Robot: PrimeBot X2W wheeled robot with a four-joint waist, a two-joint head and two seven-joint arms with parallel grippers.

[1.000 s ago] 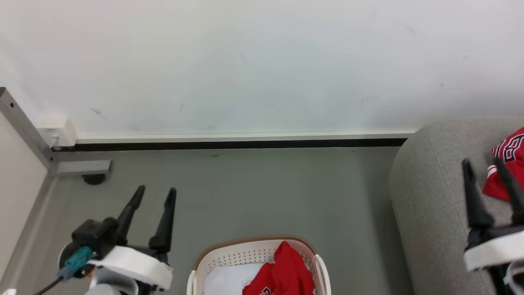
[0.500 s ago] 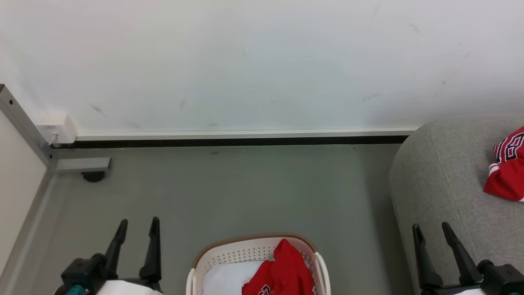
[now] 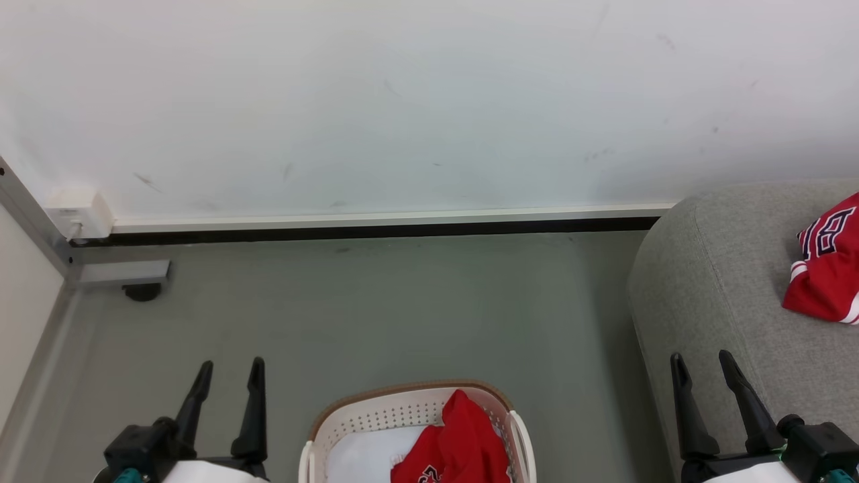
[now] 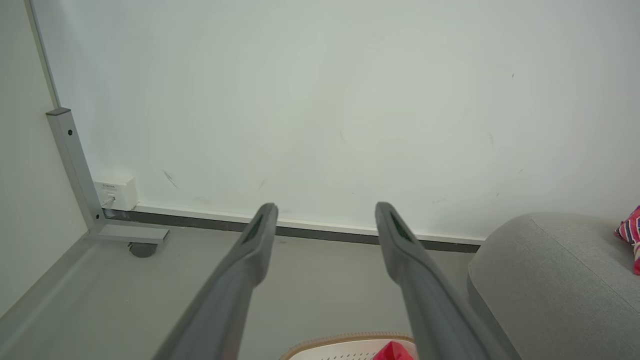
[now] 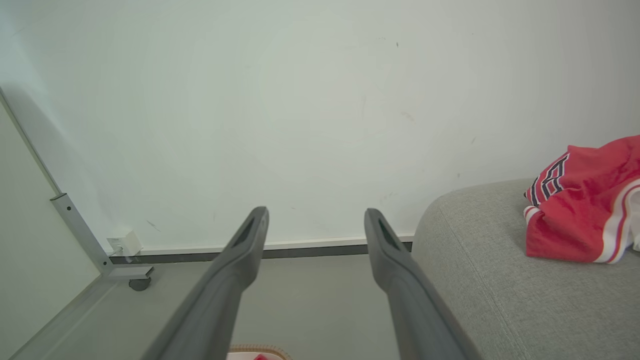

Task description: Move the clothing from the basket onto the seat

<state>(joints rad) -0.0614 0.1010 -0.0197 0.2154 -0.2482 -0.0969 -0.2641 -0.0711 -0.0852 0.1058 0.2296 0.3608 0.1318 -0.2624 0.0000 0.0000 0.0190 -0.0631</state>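
Observation:
The cream basket [image 3: 396, 409] with its brown rim stands on the floor at the bottom middle of the head view. Red clothing [image 3: 463, 443] lies heaped in its right half over something white. Another red garment [image 3: 822, 272] with a numeral rests on the grey seat [image 3: 711, 282] at the right. My left gripper [image 3: 229, 370] is open and empty, left of the basket. My right gripper [image 3: 703, 362] is open and empty over the seat's front corner. The left wrist view looks between open fingers [image 4: 260, 235] at the wall, with the basket rim [image 4: 345, 340] below. The right wrist view has the garment [image 5: 580, 205] on the seat [image 5: 475, 250].
A white wall with a dark skirting strip [image 3: 376, 231] runs across the back. A metal frame leg with a caster [image 3: 137, 290] and a white wall box [image 3: 77, 215] stand at the far left. Grey floor [image 3: 402, 308] lies between basket and wall.
Both grippers have drawn back toward the bottom of the head view, the right one away from the garment on the seat. The camera has shifted slightly. Both stayed open.

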